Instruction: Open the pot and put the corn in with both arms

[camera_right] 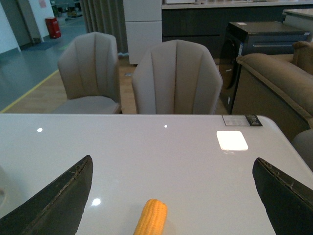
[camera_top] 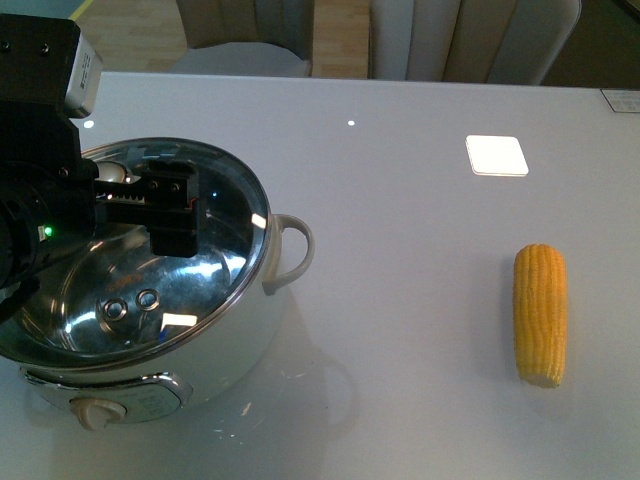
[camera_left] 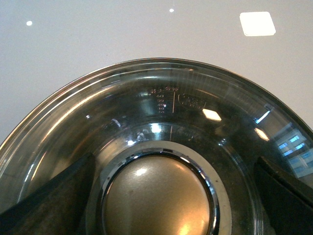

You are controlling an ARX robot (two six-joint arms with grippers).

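pot (camera_top: 150, 300) on glossy white table (camera_top: 400, 300), chairs (camera_right: 176, 78) behind

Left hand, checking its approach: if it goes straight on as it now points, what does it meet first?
Most likely the knob of the lid, centred between the left hand's open fingers; depth is unclear.

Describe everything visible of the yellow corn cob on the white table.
The yellow corn cob has no husk, with neat rows of kernels and a paler blunt end nearer the robot. It lies flat on the glossy white table, lengthwise away from the robot, well right of the white pot. Only the table touches it; the open right gripper is clear of it.
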